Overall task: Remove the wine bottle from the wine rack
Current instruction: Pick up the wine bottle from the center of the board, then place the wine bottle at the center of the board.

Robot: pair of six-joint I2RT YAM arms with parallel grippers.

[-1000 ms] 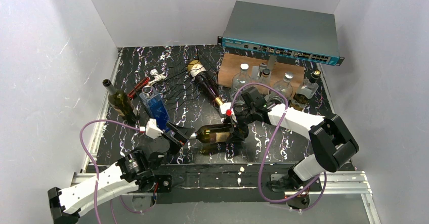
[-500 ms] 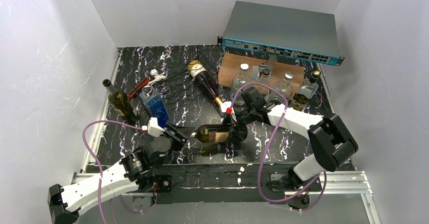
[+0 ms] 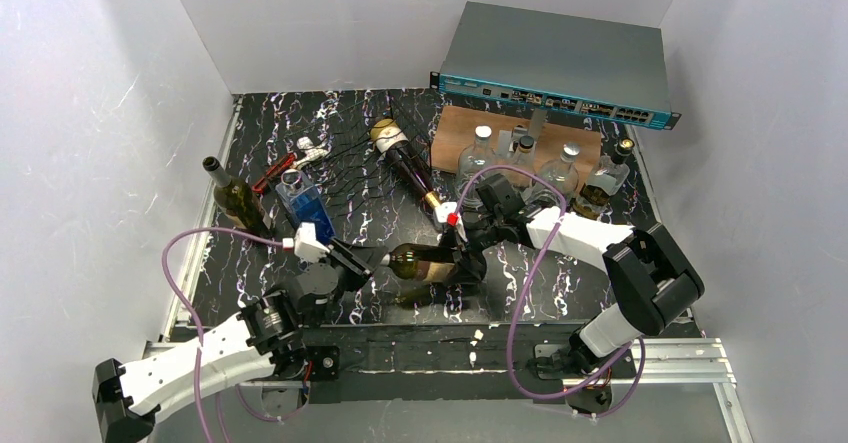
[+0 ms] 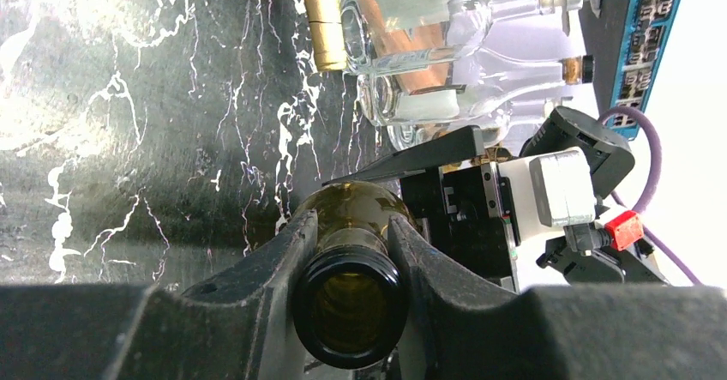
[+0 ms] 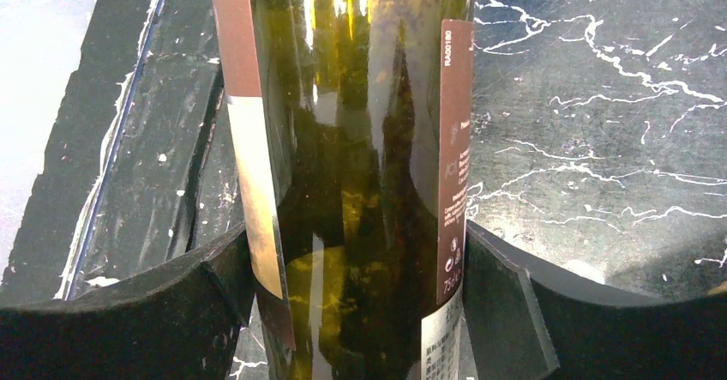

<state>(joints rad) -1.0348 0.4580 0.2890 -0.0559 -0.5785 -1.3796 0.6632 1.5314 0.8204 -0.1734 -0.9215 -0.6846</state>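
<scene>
Since a second ago the left gripper [image 3: 368,262] has gone from gaping wide to clamped on the neck of the wine bottle [image 3: 425,262], and that arm's elbow has slid a little toward 9 o'clock. The bottle itself has barely shifted. In the left wrist view my two dark fingers press either side of the neck just behind the open mouth [image 4: 350,307]. The right gripper [image 3: 468,256] grasps the fat body, its pads against the glass and the brown label [image 5: 454,140] on both sides. So I hold the bottle at both ends, lying level with the neck toward 9 o'clock and the base toward 3 o'clock. It hangs over the near part of the table [image 3: 600,293], and a shadow below suggests it is lifted clear. The wine rack [image 3: 350,178] sits apart from it at about 11 o'clock. I judge the bottle heavy for my fingers, rigid, smooth and breakable. Bare glass will slide more readily than the paper label, and a round body can roll in a two-finger pinch. The neck is narrow enough to close on firmly, so it steadies the load, while the body grip near the middle carries the weight. My right forearm reaches in from 3 o'clock with the wrist bent down, and my left comes up low from 7 o'clock.
</scene>
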